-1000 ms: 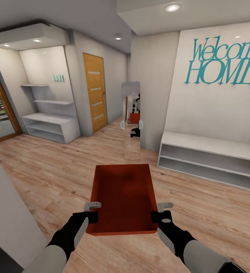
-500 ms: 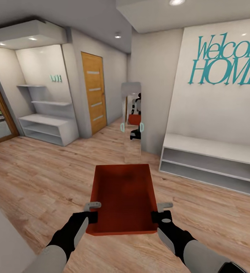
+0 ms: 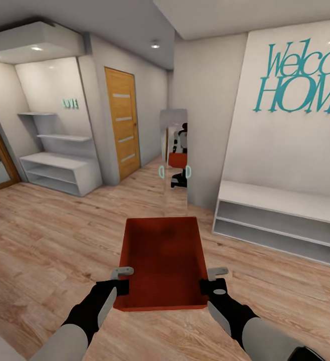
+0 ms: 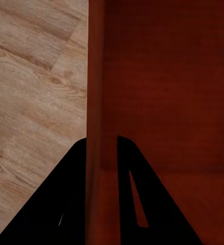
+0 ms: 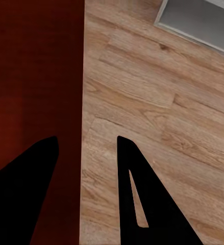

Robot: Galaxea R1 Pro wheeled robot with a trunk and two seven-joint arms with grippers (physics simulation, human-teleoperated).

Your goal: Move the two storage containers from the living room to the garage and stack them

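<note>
Head view: a red-orange rectangular plastic storage container [image 3: 162,260], lidless and straight-walled, is carried level in front of the robot above a light wood-plank floor [image 3: 49,240], its long axis pointing away from the camera. The left claw [image 3: 120,280] grips the container's left wall near the near corner; the right claw [image 3: 214,281] grips the right wall at the matching spot. Both black forearms reach in from the lower edge of the view.

Left wrist view: the left claw [image 4: 102,153] has one black finger [image 4: 71,199] outside the container wall and the other inside, so it is clamped on the wall; plank floor lies beyond the outer side, the container's dark red interior [image 4: 168,92] on the other.

Right wrist view: the right claw [image 5: 83,153] straddles the container's wall edge [image 5: 35,76], one finger over the red interior and one over the plank floor; it is clamped on that wall. A corner of a low white shelf unit [image 5: 198,20] shows on the floor.

Surroundings, head view: a tall narrow mirror [image 3: 174,160] stands ahead and reflects the robot with the container. An orange-brown wooden door [image 3: 122,128] is left of it, white open shelving [image 3: 57,160] farther left, and a low white bench shelf [image 3: 280,220] stands under teal "Welcome HOME" wall lettering [image 3: 305,80]
</note>
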